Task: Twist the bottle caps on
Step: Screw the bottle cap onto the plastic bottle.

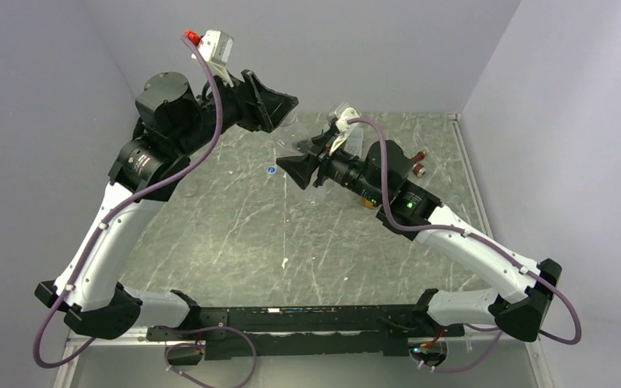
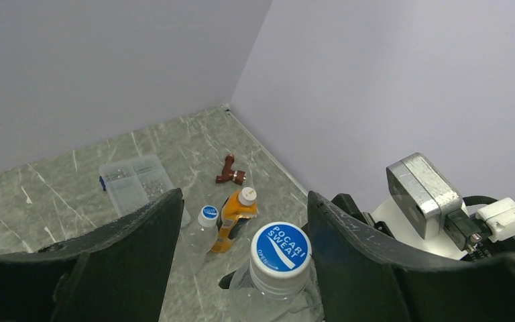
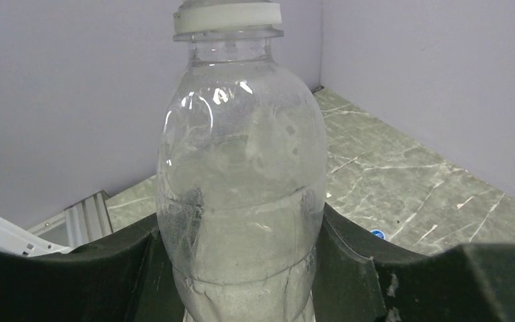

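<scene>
Bottle cap: a round blue plastic cap [image 2: 280,251] with white lettering sits on the neck of a clear plastic bottle [image 3: 241,134], which is held up off the table; whether it is threaded tight cannot be told
Held bottle: upright in the right wrist view, crumpled and misted inside, filling the middle of that view and hiding the table behind it
Right claw: the right gripper [image 3: 241,228] is closed on the lower body of the clear plastic bottle, one dark finger pressed to each side
Left claw: the left gripper [image 1: 285,115] is spread wide with nothing in its grasp, its fingers [image 2: 151,238] straddling the round blue plastic cap from the side; contact with the cap cannot be told
Loose cap: a small loose blue cap [image 1: 271,170] lies on the grey-green marbled table [image 1: 226,242], just beside the two claws in the top view
Other bottles: an orange bottle [image 2: 231,225] with a white cap and a second clear bottle [image 2: 200,236] with a blue cap lie side by side, touching, the latter partly hidden behind a left finger
Behind them: a flat clear plastic box [image 2: 134,181] and a small brown fitting [image 2: 230,171] near the far wall
Blocked: in the top view the right arm covers most of the orange bottle
</scene>
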Controlling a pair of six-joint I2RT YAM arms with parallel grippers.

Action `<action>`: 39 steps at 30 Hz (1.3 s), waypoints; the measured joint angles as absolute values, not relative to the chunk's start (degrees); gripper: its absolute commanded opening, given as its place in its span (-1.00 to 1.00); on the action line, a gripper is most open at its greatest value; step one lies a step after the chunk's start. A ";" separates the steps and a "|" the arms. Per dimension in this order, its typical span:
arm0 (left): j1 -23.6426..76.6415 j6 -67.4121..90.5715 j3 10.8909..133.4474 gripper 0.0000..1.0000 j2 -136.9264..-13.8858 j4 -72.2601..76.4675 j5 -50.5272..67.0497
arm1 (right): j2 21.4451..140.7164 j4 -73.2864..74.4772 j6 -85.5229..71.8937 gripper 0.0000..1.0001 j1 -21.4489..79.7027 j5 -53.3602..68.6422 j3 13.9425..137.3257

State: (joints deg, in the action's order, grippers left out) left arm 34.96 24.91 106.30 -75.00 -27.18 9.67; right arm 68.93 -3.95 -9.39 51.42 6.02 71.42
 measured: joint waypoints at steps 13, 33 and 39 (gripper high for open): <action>34.96 25.12 105.12 0.33 -75.00 -26.15 11.14 | 69.76 -3.90 -9.37 -0.48 51.75 4.45 72.12; 34.96 25.15 105.10 0.13 -75.00 -25.89 12.86 | 70.91 -3.49 -9.15 -0.49 51.81 3.42 73.49; 34.96 25.15 105.10 -0.13 -75.00 -25.87 12.97 | 71.16 -3.46 -9.15 -0.49 51.83 3.44 73.56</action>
State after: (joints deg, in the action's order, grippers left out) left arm 34.96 25.15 105.10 -75.00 -25.87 12.97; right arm 71.16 -3.46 -9.15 51.83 3.44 73.56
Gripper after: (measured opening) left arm 0.512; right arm 0.568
